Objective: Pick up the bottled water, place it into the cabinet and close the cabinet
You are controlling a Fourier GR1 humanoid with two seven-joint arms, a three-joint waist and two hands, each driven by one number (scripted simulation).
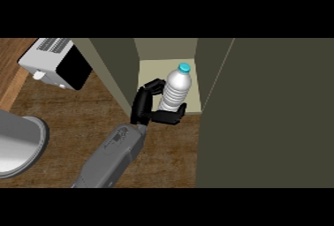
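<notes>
1. Black left hand curls its fingers and thumb around the clear plastic water bottle with a blue cap.
2. The bottle stands upright inside the open olive-green cabinet.
3. A white toaster sits on the wooden counter, well apart to the left.

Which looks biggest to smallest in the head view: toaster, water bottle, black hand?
1. Toaster
2. Water bottle and left hand look about alike; too close to rank, and nearness to the camera may mislead.

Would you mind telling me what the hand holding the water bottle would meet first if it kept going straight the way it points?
Probably the cabinet's pale back wall; the hand with the water bottle points into the open compartment, though depth is unclear.
</notes>
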